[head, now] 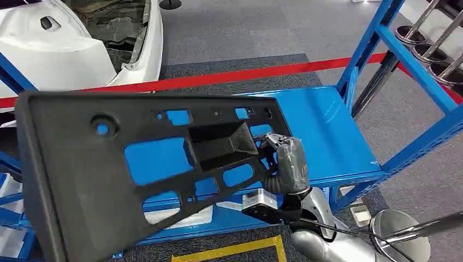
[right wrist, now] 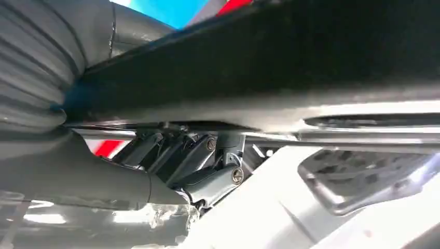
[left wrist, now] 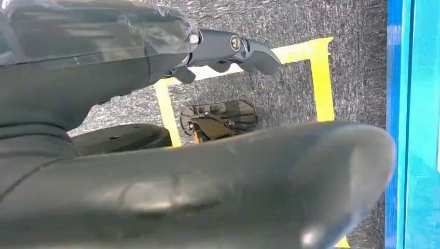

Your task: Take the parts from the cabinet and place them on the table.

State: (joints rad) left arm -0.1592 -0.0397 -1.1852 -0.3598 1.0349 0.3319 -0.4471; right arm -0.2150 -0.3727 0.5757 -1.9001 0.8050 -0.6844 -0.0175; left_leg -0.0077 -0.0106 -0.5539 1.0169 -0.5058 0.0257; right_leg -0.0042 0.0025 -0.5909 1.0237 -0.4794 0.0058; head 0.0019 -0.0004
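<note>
1. One panel (head: 147, 169) sits in our right hand (head: 288, 164), fingers hooked through its end cutout to carry it off the shelf (head: 327, 136).
2. Our left hand (left wrist: 155, 46) is open and empty, clear of the panel.

A white car body (head: 82, 49) lies beyond the red floor line (head: 229, 77); chrome stands (head: 431, 52) just past it; yellow tape (head: 229, 251) well before it.

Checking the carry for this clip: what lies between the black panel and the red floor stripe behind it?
In the head view, the blue shelf lies between the black panel, held by the right hand, and the red stripe, plus dark carpet.
</note>
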